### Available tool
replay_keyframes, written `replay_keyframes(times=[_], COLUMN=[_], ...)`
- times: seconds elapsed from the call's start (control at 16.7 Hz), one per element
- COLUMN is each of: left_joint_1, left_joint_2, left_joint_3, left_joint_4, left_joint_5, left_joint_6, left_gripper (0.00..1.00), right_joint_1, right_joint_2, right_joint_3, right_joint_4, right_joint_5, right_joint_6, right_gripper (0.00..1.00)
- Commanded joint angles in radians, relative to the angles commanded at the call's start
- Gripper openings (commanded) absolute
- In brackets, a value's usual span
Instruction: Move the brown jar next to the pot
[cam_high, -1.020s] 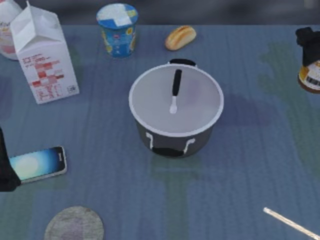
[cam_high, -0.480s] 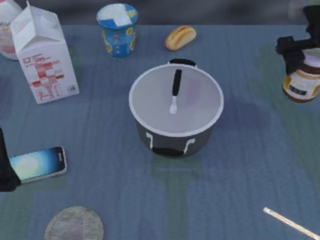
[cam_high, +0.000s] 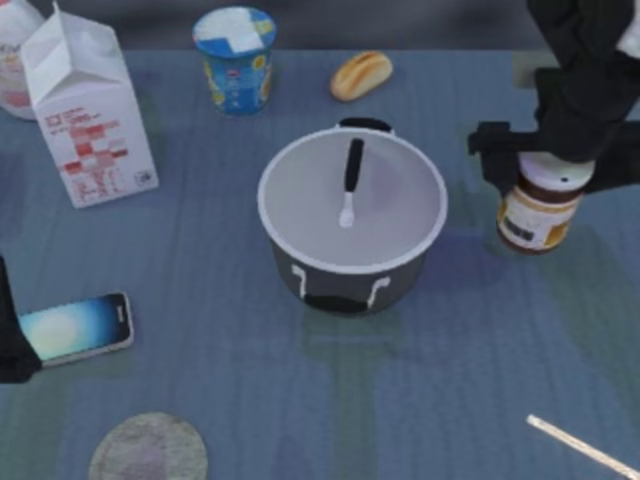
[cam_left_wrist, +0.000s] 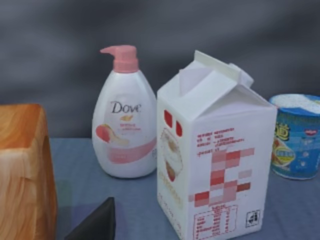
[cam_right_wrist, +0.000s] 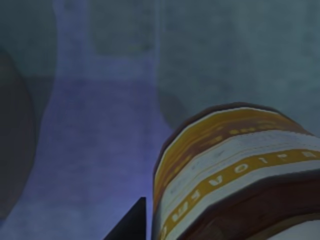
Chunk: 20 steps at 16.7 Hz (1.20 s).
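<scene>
The brown jar (cam_high: 538, 212), with its yellow-and-white label, hangs slightly tilted in my right gripper (cam_high: 553, 160), which is shut on its upper part just right of the pot (cam_high: 300, 280). A narrow gap separates jar and pot. The dark grey pot stands mid-table under a light grey lid with a black bar handle (cam_high: 353, 165). The right wrist view looks down along the jar (cam_right_wrist: 235, 170), past one dark fingertip (cam_right_wrist: 132, 222), to the table below. My left arm (cam_high: 8, 330) is parked at the table's left edge.
A milk carton (cam_high: 90, 120) and blue cup (cam_high: 235, 60) stand at the back left, with a bread roll (cam_high: 361, 75) behind the pot. A phone (cam_high: 75, 328) and a grey disc (cam_high: 148, 450) lie front left, and a thin stick (cam_high: 585, 447) lies front right.
My right gripper has carried the brown jar leftward from the table's right edge to just beside the pot. The left arm has not moved.
</scene>
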Motion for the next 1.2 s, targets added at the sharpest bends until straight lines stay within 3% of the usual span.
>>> replay_keyframes(times=[0.36,0.72,0.96,1.2], left_joint_1=[0.000,0.000,0.000,0.000], left_joint_2=[0.000,0.000,0.000,0.000], left_joint_3=[0.000,0.000,0.000,0.000], left_joint_4=[0.000,0.000,0.000,0.000], left_joint_5=[0.000,0.000,0.000,0.000], left_joint_6=[0.000,0.000,0.000,0.000], left_gripper=[1.00,1.00,1.00,1.00], right_joint_1=[0.001,0.004,0.005,0.005], right_joint_2=[0.003,0.061,0.067,0.067], right_joint_3=[-0.009,-0.099,-0.105,-0.105], right_joint_4=[0.008,0.162,0.174,0.174], right_joint_5=[0.000,0.002,0.003,0.003], right_joint_6=[0.011,0.010,0.009,0.009], right_gripper=[0.00,0.00,0.00,0.30])
